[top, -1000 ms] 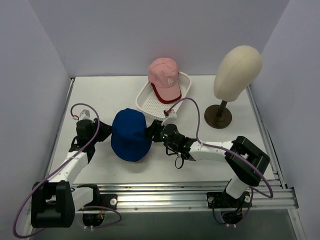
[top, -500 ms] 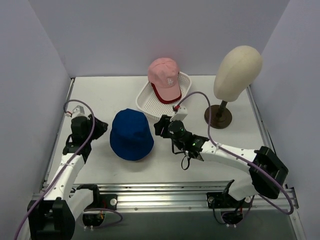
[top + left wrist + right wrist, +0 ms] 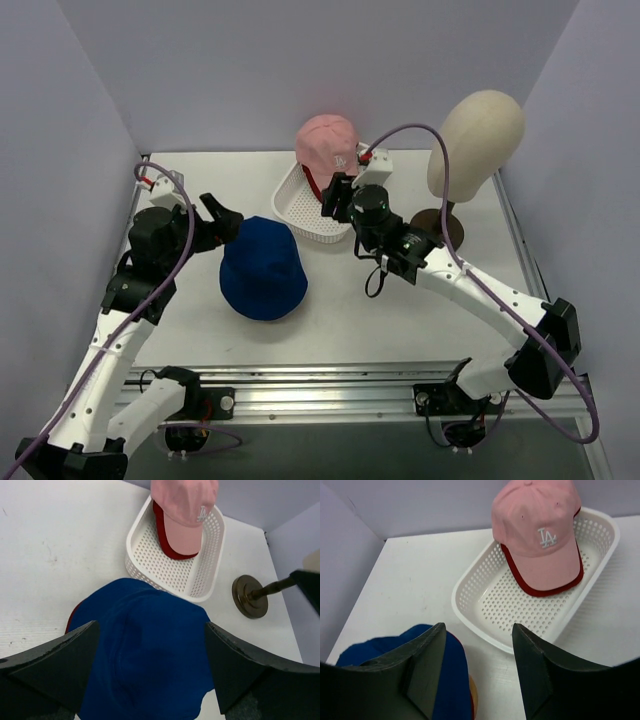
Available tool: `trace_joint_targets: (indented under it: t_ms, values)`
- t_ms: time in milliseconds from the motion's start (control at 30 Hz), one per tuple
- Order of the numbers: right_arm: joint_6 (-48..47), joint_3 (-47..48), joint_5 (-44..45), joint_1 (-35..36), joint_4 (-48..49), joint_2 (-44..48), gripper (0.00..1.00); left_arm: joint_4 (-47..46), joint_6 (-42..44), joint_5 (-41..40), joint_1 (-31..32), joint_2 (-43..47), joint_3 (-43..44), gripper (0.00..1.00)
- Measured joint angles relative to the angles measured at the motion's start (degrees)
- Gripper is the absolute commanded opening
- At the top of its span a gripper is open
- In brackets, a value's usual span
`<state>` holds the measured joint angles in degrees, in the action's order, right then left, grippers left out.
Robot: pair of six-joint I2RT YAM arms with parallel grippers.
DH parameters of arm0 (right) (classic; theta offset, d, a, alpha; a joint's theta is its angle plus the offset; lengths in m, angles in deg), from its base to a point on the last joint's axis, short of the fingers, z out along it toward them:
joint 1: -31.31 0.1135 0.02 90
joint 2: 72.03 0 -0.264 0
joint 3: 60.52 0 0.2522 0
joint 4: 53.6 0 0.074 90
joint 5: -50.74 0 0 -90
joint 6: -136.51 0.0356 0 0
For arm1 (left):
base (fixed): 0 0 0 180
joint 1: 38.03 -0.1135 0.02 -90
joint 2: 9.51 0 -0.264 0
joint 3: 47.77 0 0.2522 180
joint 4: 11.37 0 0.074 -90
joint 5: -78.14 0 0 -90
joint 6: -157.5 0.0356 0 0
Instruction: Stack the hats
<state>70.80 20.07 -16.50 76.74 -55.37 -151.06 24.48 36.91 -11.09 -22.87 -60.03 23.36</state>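
Observation:
A royal-blue bucket hat (image 3: 262, 268) (image 3: 145, 665) (image 3: 380, 647) lies crown-up on the table, with a thin red edge showing under its brim. A pale pink cap (image 3: 328, 150) (image 3: 185, 505) (image 3: 540, 535) with a white LA logo rests on a dark red cap (image 3: 530, 587) (image 3: 160, 535) at the far end of the white basket (image 3: 300, 205). My left gripper (image 3: 225, 222) (image 3: 151, 630) hangs open above the blue hat's left side, holding nothing. My right gripper (image 3: 333, 203) (image 3: 479, 630) hovers open near the basket, empty.
The perforated basket (image 3: 145, 555) (image 3: 520, 615) stands behind the blue hat. A cream mannequin head (image 3: 478, 140) on a brown stand (image 3: 437, 230) (image 3: 250, 596) is at the back right. Walls close in the left, back and right sides.
Both grippers let go of the blue hat's brim and lifted away. The left opened wide and rose. The right swung towards the basket. The blue hat stays on the table.

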Motion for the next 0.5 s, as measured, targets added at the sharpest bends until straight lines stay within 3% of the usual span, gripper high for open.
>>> trace_joint_targets:
  t_ms: [267,500]
  values:
    - [-5.01,9.60,-1.79,-3.87,-2.58,-5.31,0.53,0.83,0.50,-1.27,2.75,-1.68,-1.36,0.94]
    - [-9.51,19.54,-1.09,-5.03,-4.35,-16.85,0.53,0.02,0.07,-4.72,4.76,-4.55,-5.66,0.94]
